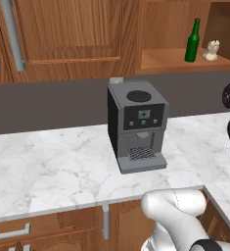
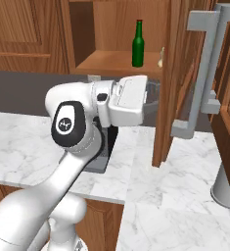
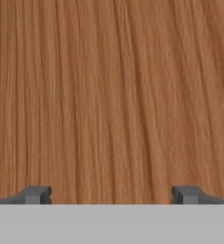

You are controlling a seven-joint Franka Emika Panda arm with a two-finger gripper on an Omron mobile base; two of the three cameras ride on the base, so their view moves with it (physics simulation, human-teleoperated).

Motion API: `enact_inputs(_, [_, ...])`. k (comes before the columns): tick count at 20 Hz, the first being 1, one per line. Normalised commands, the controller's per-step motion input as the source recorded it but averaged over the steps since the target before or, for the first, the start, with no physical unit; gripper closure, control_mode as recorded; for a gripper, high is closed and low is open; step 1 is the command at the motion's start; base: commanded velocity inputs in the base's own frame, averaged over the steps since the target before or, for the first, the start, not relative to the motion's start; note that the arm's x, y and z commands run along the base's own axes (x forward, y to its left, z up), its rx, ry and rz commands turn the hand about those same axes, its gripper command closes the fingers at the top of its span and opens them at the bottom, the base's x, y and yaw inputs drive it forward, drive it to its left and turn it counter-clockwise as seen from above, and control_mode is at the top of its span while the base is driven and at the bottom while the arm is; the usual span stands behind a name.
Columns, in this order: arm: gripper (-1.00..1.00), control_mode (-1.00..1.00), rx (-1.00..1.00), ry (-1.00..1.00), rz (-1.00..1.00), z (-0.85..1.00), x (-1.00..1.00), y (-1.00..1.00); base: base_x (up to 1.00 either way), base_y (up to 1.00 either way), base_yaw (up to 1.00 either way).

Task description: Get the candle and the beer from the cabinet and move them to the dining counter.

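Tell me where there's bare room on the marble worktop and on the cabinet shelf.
Worktop: wide bare marble left of the coffee machine, and a smaller patch to its right. Cabinet shelf: free left of the beer; crowded at the right end, where the candle stands beside it.

Both base views looked forward and down over table (image 1: 62, 166) from behind arm, sharing cabinet (image 1: 185, 61) shelf and beer (image 1: 193, 41). Hand view faced wood panel (image 3: 111, 95) very close.
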Motion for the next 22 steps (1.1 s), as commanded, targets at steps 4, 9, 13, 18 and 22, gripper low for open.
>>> enact_inputs(4, [-1.0,-1.0,0.0,0.0,0.04,0.0,0.0,-0.43,0.0,0.0,0.0])
enact_inputs(9, [-1.0,-1.0,0.0,0.0,0.03,0.0,0.0,-0.39,0.0,0.0,0.0])
enact_inputs(13, [-1.0,-1.0,0.0,0.0,0.04,0.0,0.03,-0.37,0.0,0.0,0.0])
enact_inputs(18, [-1.0,-1.0,0.0,0.0,0.03,0.0,0.07,-0.37,0.0,0.0,0.0])
enact_inputs(22, [-1.0,-1.0,0.0,0.0,0.03,0.0,0.15,-0.37,0.0,0.0,0.0])
